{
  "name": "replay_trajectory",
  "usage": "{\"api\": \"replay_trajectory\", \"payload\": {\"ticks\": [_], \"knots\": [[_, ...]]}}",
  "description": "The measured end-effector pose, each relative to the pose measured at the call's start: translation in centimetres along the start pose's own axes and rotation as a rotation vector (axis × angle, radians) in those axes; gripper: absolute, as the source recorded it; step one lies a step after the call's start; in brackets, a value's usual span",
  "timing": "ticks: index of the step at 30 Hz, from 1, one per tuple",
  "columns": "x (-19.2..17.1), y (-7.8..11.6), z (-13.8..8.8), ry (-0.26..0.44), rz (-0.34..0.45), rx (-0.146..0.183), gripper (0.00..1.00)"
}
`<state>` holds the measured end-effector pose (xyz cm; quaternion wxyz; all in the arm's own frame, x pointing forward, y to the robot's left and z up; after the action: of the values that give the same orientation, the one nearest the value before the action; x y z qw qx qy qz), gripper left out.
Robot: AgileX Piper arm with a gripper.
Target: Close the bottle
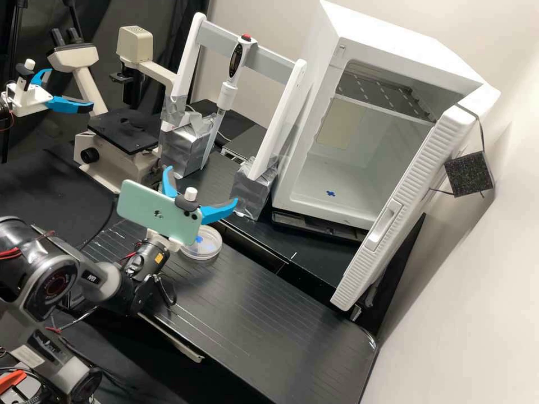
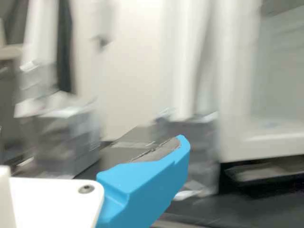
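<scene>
Gripper (image 1: 202, 184) is sitting with fingers spread | petri dish (image 1: 204, 250) is lying flat, six o'clock from it, high view

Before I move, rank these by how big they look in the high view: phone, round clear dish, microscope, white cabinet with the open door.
Largest to smallest:
White cabinet
Microscope
Phone
Round clear dish, partly hidden by the phone
</scene>
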<state>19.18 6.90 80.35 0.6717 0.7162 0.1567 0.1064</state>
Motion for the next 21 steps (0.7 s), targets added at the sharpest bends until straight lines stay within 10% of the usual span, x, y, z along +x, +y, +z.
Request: {"api": "replay_trajectory", "payload": {"ticks": [8,21], "knots": [[-0.7,-3.8,-0.5,0.006,-0.155,-0.045,1.00],[-0.6,-4.9,0.4,-0.050,-0.197,-0.051,1.00]]}}
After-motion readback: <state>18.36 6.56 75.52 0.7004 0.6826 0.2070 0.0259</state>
